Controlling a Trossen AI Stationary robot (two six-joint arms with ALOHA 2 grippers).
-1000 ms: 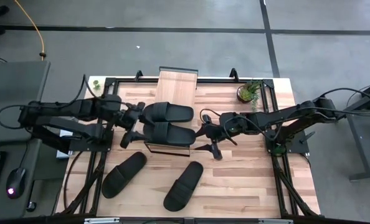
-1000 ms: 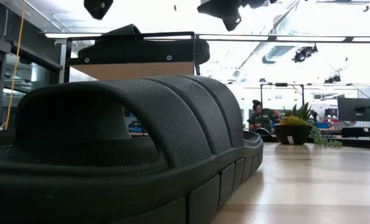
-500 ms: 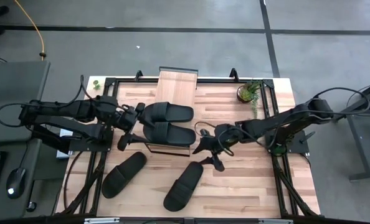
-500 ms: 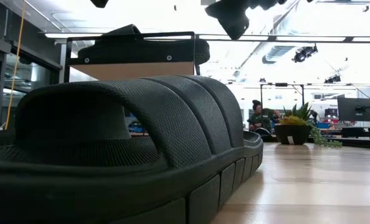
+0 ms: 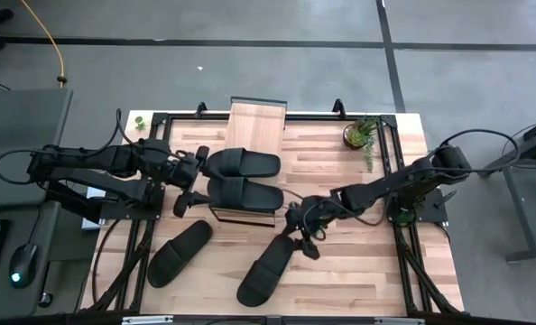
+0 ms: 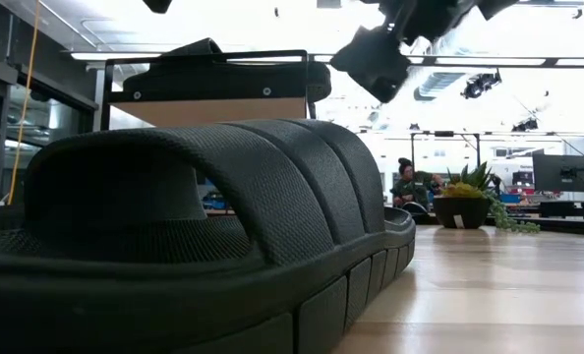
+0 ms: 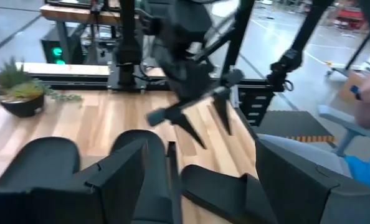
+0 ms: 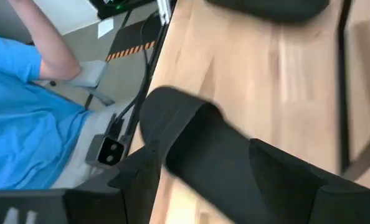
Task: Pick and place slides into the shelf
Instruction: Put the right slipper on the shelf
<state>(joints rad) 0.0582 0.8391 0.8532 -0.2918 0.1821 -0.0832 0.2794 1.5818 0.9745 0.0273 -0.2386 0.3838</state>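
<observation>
Tabletop (image 5: pixel 340 262) step: my right end effector (image 5: pixel 300 236), fingers spread, should straddle the near slide's (image 5: pixel 266 269) strap squarely before pinching; left end effector (image 5: pixel 189 183) spread, waiting by shelf (image 5: pixel 257 122).

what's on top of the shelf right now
Two slides lie side by side on the shelf; its far end is bare. The shelf beneath them is hidden.

Overhead view straight down; low view level, close behind a slide (image 6: pixel 204 236); both sharing the shelf (image 5: pixel 257 126).
</observation>
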